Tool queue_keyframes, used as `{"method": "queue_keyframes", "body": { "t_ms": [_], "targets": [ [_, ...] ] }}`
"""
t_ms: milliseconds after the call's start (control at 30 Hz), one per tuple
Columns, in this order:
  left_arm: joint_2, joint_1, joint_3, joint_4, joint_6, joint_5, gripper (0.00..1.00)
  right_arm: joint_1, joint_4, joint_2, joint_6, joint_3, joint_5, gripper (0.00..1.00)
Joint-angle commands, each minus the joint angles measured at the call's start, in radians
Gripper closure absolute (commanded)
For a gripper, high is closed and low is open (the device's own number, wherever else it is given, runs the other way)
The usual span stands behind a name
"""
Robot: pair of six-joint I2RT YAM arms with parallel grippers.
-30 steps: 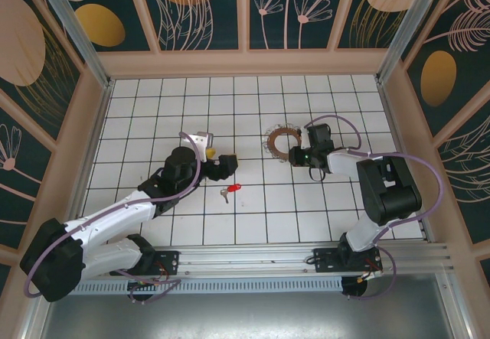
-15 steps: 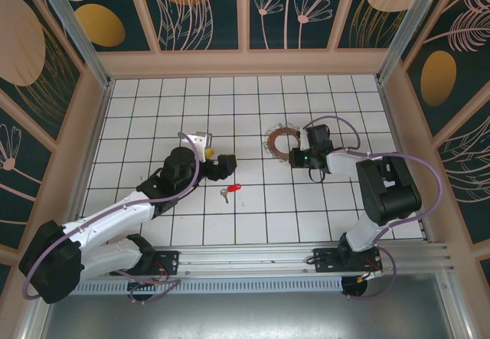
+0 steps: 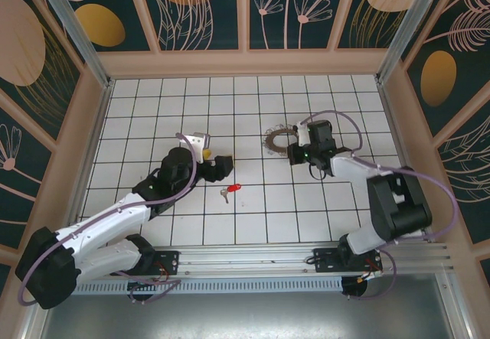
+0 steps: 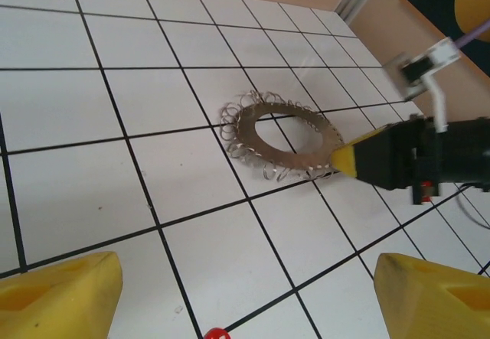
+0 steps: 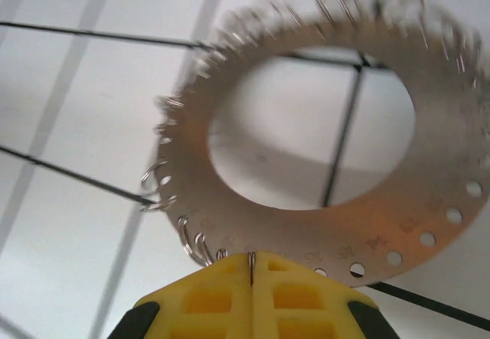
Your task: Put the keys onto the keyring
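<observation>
At R gripper (image 5: 251, 268) tips, keyring (image 5: 367, 230) edge pinched.

White square floor tiles (image 3: 253, 224) with thin black lines under the left pincer (image 3: 227, 166) and the right pincer (image 3: 293, 148). Far beyond both, a pale wooden ledge (image 3: 245, 63), then dark blue-green wall panels (image 3: 203, 17) painted with pale leaves, flowers and gold ovals. Same painted walls out to each side. Shiny metal posts (image 3: 73, 29) in the far corners. Behind the pincers, a grey metal rail (image 3: 253, 256). Soft, even light.

Key (image 3: 229, 191) on white tiled table (image 3: 153, 102)
</observation>
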Motion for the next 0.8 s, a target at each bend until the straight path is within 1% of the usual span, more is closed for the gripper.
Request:
{"method": "queue_keyframes", "body": {
  "t_ms": [0, 133, 200, 300, 333, 433, 567, 667, 767],
  "targets": [
    [-0.028, -0.005, 0.073, -0.046, 0.071, 0.009, 0.18, 0.057, 0.040, -0.170, -0.139, -0.026, -0.045, 1.00],
    [-0.037, -0.005, 0.131, -0.074, 0.152, 0.124, 0.23, 0.116, 0.046, -0.334, -0.255, -0.037, -0.098, 1.00],
    [-0.045, -0.005, 0.165, -0.082, 0.188, 0.195, 0.26, 0.135, 0.097, -0.409, -0.258, -0.059, -0.171, 1.00],
    [-0.061, -0.006, 0.204, -0.097, 0.224, 0.271, 0.30, 0.199, 0.131, -0.482, -0.302, -0.073, -0.215, 1.00],
    [-0.070, -0.005, 0.209, -0.095, 0.233, 0.291, 0.31, 0.230, 0.131, -0.494, -0.320, -0.070, -0.229, 1.00],
    [-0.103, -0.004, 0.210, -0.065, 0.251, 0.386, 0.41, 0.289, 0.133, -0.526, -0.356, -0.058, -0.312, 1.00],
    [-0.140, -0.005, 0.207, -0.043, 0.275, 0.502, 0.47, 0.344, 0.174, -0.553, -0.376, -0.057, -0.442, 1.00],
    [-0.172, -0.005, 0.195, -0.025, 0.294, 0.572, 0.48, 0.357, 0.227, -0.559, -0.361, -0.057, -0.534, 1.00],
    [-0.209, -0.005, 0.162, 0.011, 0.319, 0.614, 0.43, 0.358, 0.271, -0.552, -0.333, -0.049, -0.621, 1.00]
  ]
}}
